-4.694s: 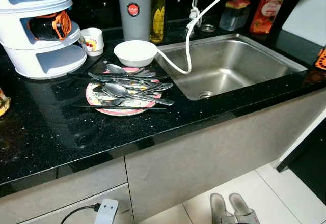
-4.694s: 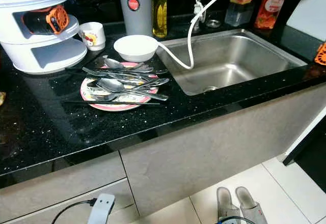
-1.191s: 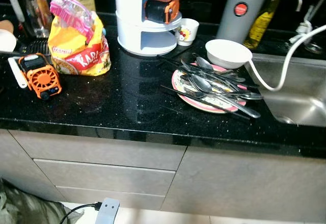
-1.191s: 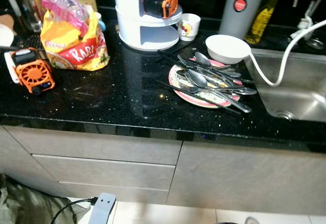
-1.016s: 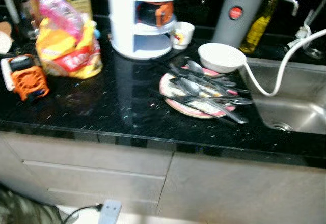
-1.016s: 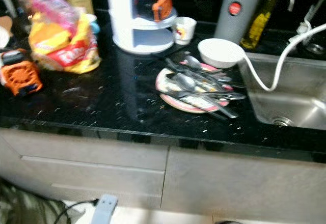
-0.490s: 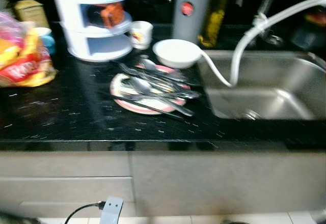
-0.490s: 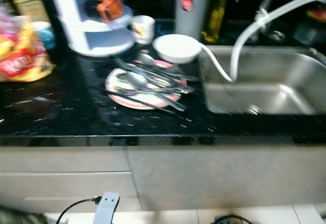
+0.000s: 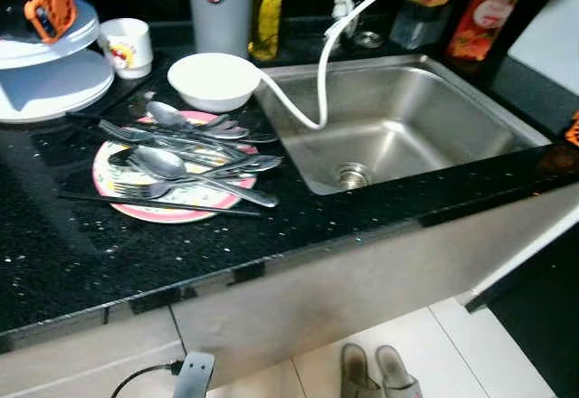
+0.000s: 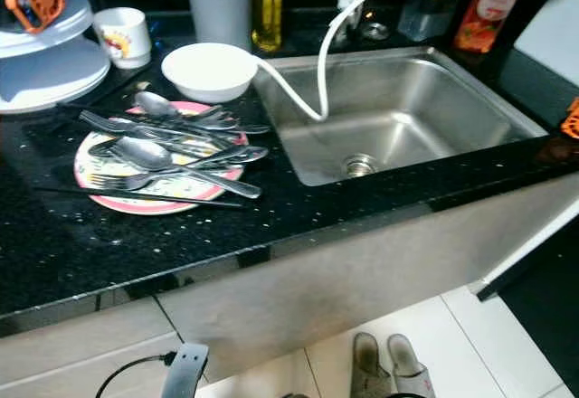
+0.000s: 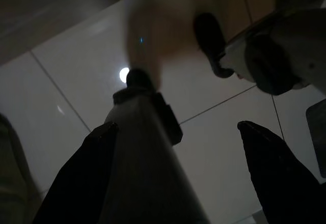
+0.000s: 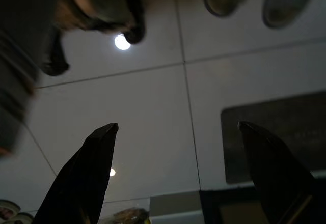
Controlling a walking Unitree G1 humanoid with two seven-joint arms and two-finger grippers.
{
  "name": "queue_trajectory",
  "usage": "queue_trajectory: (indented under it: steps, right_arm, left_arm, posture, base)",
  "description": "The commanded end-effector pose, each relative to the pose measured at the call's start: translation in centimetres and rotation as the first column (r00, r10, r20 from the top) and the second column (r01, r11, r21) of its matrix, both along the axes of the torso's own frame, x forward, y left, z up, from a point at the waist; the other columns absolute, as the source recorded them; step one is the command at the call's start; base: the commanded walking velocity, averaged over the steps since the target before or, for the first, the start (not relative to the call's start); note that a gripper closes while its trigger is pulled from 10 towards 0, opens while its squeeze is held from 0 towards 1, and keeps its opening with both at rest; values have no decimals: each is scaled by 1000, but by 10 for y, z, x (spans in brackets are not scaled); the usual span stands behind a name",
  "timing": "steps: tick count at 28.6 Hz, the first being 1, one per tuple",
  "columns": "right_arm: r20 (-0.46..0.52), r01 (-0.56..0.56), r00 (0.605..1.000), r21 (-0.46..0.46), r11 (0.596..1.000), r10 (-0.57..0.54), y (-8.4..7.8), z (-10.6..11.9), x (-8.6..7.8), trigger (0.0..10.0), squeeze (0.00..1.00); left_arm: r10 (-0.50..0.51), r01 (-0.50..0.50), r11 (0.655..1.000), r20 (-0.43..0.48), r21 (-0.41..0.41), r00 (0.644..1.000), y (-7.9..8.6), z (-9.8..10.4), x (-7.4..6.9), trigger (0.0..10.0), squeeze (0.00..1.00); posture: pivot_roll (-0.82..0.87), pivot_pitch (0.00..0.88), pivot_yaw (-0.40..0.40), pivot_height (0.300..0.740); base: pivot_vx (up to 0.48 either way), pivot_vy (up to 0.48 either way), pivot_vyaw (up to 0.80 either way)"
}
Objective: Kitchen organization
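Little of the tidying looks done, judging by how things lie. On the black table [image 9: 81, 262], at the left of the frame, a pink-rimmed plate [image 9: 118, 201] carries a loose heap of spoons and forks [image 9: 176, 156], with a long dark utensil lying across its lower edge. A white bowl [image 9: 214, 80] sits just above the plate, touching the rim of the steel sink [image 9: 398, 118], and a white hose [image 9: 308, 113] loops from the tap down into the basin, which holds no dishes. In the upper left a small printed cup [image 9: 125, 45] stands beside a white tiered stand [image 9: 50, 72]; bottles and a grey canister [image 9: 217, 4] line the top edge. A pair of slippers [image 9: 375, 375] rests on the floor tiles at the bottom. Both arms hang low: the left end effector [image 11: 173, 147] has its fingers spread apart over the floor, and the right end effector [image 12: 175, 152] likewise, fingers apart and holding nothing. Sorting the cutlery, plate and bowl appears to remain entirely ahead.
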State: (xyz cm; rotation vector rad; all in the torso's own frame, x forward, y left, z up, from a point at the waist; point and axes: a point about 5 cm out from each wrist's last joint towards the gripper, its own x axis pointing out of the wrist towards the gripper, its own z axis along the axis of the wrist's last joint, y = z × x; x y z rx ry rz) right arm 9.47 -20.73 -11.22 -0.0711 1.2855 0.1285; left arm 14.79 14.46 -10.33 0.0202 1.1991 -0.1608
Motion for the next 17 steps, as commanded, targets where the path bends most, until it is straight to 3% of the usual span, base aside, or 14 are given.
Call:
queue_trajectory:
  steps: [1, 12, 17]
  right_arm:
    - [-3, 14, 1000, 1, 1000, -14, -2, 0, -3, 10000, 0]
    - [0, -3, 1000, -1, 1000, 3, -3, 0, -2, 10000, 0]
    - [2, -12, 1000, -2, 1000, 12, -3, 0, -1, 10000, 0]
  left_arm:
    - [-7, 6, 1000, -28, -2, 1000, -3, -3, -8, 10000, 0]
    - [10, -11, 1000, -36, -13, 999, -4, -3, -8, 10000, 0]
    - [20, -21, 1000, -48, -15, 999, -4, -3, -9, 10000, 0]
  posture:
    - [-4, 46, -55, 740]
    - [-3, 47, -60, 740]
    - [0, 42, -63, 740]
  base:
    - [0, 0, 0]
    - [0, -447, 0]
    - [0, 0, 0]
